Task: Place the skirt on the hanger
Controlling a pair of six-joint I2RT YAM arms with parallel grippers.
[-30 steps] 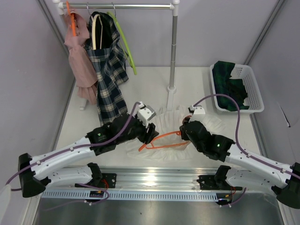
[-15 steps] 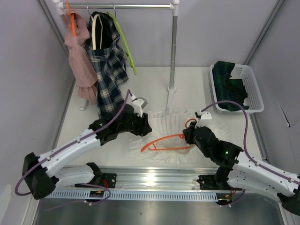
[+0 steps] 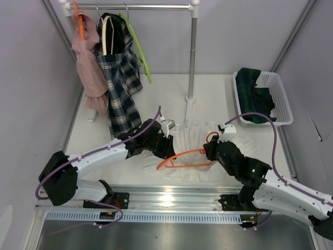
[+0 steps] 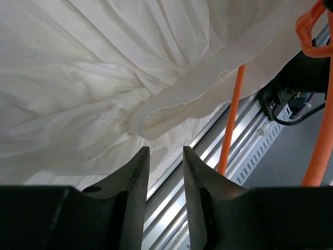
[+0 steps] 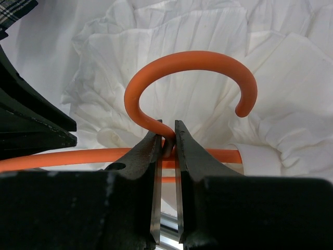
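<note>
Right wrist view: my right gripper (image 5: pixel 166 139) is clamped on the neck of the orange plastic hanger (image 5: pixel 192 60), just under its hook, and the hook curls up over the white pleated skirt (image 5: pixel 208 31). From the top camera I see that skirt lying rumpled on the white tabletop (image 3: pixel 218 88) by the middle of its near edge, between the two arms. The hanger's triangle is held up, one end inside the skirt's waistband and the other pointing toward the left arm. On the left wrist camera, my left gripper (image 4: pixel 165 152) has its jaws a narrow gap apart with nothing between them. The fingertips hover just short of a folded edge of the skirt, and one orange hanger bar runs just beside them. A white slatted basket (image 3: pixel 281 94) sits at the tabletop's right edge.
</note>
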